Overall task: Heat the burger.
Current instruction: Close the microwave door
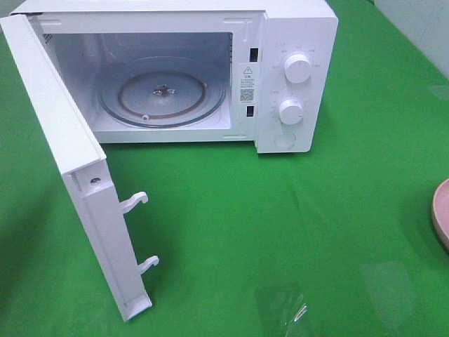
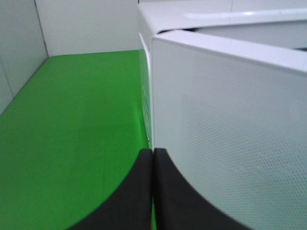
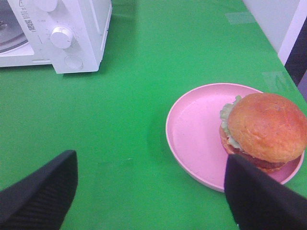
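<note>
The burger (image 3: 264,127) has a glossy brown bun and a green lettuce frill, and it sits on the right side of a round pink plate (image 3: 192,129). My right gripper (image 3: 148,160) hangs open just short of the plate, with one dark finger (image 3: 43,191) over bare cloth and the other finger (image 3: 259,201) in front of the burger. It holds nothing. My left gripper (image 2: 152,153) is shut and empty, close to the outer face of the microwave door (image 2: 230,134). The exterior view shows neither gripper nor the burger.
The white microwave (image 1: 295,70) stands at the back with its door (image 1: 77,175) swung wide open to the left. Its glass turntable (image 1: 161,95) is bare. Only the pink plate's edge (image 1: 442,210) shows at the right border. Green cloth covers the table.
</note>
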You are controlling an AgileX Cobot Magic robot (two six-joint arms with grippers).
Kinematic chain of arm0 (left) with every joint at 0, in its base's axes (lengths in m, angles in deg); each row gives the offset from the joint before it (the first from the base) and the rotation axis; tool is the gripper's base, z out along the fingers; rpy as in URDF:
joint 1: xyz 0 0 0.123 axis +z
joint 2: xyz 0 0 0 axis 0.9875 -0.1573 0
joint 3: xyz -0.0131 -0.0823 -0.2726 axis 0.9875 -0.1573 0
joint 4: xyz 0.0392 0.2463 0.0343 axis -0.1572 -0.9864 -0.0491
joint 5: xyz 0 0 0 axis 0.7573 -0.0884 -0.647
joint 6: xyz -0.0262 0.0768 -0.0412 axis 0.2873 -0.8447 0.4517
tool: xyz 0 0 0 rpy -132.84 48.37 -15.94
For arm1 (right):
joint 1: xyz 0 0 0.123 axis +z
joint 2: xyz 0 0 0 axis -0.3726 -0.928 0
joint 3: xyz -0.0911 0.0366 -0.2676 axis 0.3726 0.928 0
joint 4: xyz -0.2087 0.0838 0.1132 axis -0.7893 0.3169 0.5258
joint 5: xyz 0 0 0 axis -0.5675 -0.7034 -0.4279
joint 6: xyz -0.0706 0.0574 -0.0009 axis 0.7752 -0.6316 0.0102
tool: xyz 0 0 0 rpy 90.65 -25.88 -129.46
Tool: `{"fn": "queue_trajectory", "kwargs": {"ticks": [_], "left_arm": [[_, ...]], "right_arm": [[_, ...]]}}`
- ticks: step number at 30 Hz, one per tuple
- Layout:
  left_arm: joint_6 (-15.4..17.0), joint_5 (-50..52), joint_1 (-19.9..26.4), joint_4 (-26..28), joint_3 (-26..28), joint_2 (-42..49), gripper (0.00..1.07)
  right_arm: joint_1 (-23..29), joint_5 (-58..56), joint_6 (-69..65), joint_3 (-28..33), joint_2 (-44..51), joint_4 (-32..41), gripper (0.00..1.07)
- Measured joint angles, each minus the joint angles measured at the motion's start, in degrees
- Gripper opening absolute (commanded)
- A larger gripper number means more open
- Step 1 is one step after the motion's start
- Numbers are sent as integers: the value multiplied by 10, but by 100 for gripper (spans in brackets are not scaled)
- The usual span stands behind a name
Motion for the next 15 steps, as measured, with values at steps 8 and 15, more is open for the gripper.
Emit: {"fn": "queue_trajectory", "kwargs": {"ticks": [8, 15], "left_arm": [[58, 32, 0, -111, 2, -47, 0], [128, 17, 0, -254, 36, -54, 0]], "right_arm": [[0, 0, 0, 0, 0, 0, 76], [0, 0, 0, 0, 0, 0, 76]]}}
